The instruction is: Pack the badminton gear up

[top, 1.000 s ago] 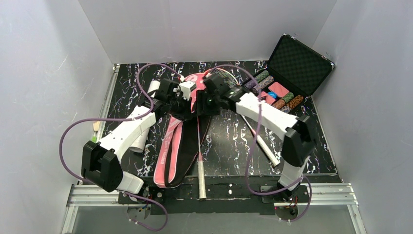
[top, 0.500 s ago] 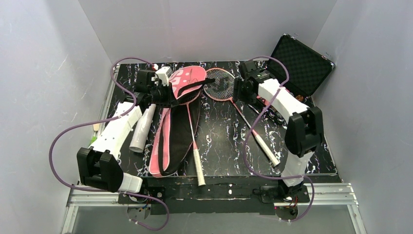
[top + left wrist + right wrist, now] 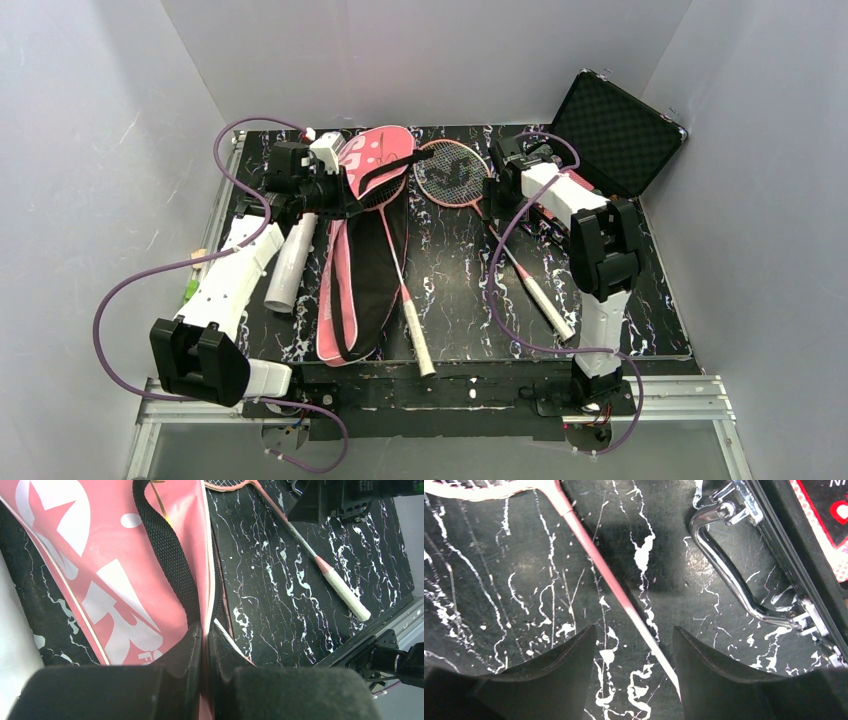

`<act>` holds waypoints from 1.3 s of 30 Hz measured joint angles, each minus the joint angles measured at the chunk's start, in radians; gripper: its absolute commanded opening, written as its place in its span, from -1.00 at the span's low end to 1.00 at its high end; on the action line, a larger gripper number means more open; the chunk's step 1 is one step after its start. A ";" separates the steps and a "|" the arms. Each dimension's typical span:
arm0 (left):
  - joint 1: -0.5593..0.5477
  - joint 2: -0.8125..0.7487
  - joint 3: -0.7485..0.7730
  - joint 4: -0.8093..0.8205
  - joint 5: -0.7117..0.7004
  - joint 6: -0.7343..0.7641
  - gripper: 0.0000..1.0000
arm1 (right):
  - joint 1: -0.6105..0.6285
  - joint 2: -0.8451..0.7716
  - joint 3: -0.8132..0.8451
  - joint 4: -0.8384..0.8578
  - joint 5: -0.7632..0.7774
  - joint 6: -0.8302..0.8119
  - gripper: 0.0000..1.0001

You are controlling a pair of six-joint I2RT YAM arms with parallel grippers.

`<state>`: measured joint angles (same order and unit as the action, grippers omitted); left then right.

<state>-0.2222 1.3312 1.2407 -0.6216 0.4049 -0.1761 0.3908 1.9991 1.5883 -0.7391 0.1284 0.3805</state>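
Note:
The long pink bag (image 3: 345, 290) lies left of centre with its top flap (image 3: 375, 155) raised. My left gripper (image 3: 350, 195) is shut on the flap's edge (image 3: 202, 605), beside the black strap (image 3: 170, 565). One pink racket's shaft runs out of the bag, its white handle (image 3: 415, 340) toward the front. The second racket lies with its head (image 3: 450, 170) at the back and its handle (image 3: 548, 303) at the front right. My right gripper (image 3: 497, 200) is open, low over its shaft (image 3: 594, 555), which passes between the fingers. A white tube (image 3: 285, 265) lies left of the bag. No shuttlecock shows.
The open black case (image 3: 610, 130) of poker chips stands at the back right, its chrome handle (image 3: 724, 575) close to my right gripper. Grey walls enclose the table on three sides. The metal rail (image 3: 440, 395) runs along the front edge.
Both grippers left the middle. My left gripper pulled the bag's flap back and left. My right gripper moved right and came down over the second racket's shaft. The bagged racket's handle shifted slightly.

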 measured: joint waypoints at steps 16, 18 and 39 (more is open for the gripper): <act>0.003 -0.010 0.000 -0.008 0.006 0.000 -1.00 | -0.020 0.060 -0.021 0.041 -0.047 -0.029 0.16; 0.003 -0.016 0.000 -0.008 0.007 0.000 -1.00 | -0.021 0.082 -0.021 0.042 -0.054 -0.029 0.13; 0.004 -0.032 0.000 -0.030 0.007 0.005 -1.00 | 0.094 0.066 -0.068 0.159 -0.140 -0.061 -0.97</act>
<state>-0.2180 1.2991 1.2407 -0.6514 0.4118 -0.1715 0.4847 2.0651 1.5208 -0.5804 -0.0113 0.3199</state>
